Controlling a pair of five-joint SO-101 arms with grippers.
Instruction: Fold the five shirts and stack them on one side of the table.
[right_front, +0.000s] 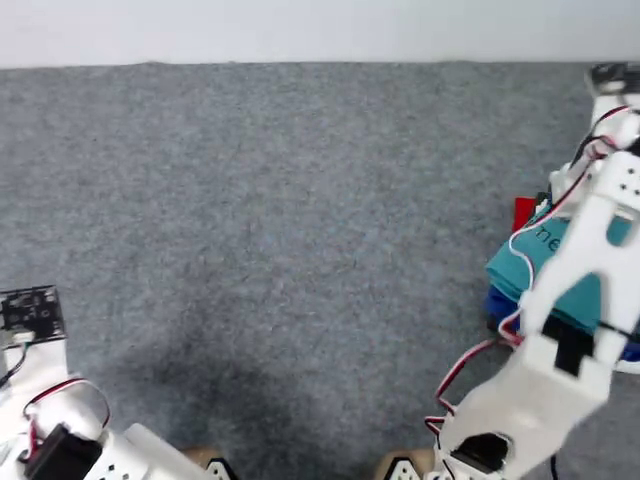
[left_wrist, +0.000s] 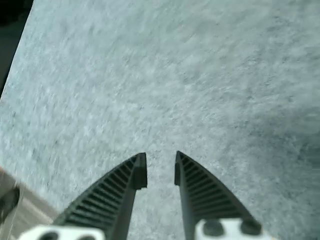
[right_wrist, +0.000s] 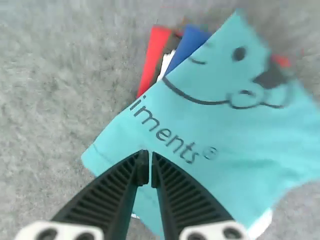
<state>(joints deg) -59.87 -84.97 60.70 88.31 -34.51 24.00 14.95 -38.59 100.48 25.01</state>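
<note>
Stack sits at the right edge of the grey felt table, about halfway between the near and far edges, and is partly covered by the right arm.

Layers counted by colour:
- teal shirt, one, on top
- blue shirt, one, just beneath
- red shirt, one, lower down
- white layer, one thin edge, between red and blue

That makes four separate colours. A fifth cannot be confirmed from what pokes out.

Orientation: the teal shirt is folded to a rough rectangle and lies skewed on the pile, so the corners of the blue and red shirts fan out from under one of its corners. A line of dark lettering runs along one edge, with a cartoon face printed beside it. In the high view its left corner points toward the table's middle, and the visible edge slants away toward the far right. The arm hides too much of it to fix the long axis for certain.

Right gripper is directly over the teal shirt, near the lettering. Its pincer is clenched, with only a hairline between the tips, and no cloth is visibly pinched.

Left gripper is over bare felt, well apart from the stack. Its pincer is released, with a clear gap between the ribbed tips and nothing held. The left arm sits low at the near-left corner of the table.

Count: two arms, two grippers, one stack.
</note>
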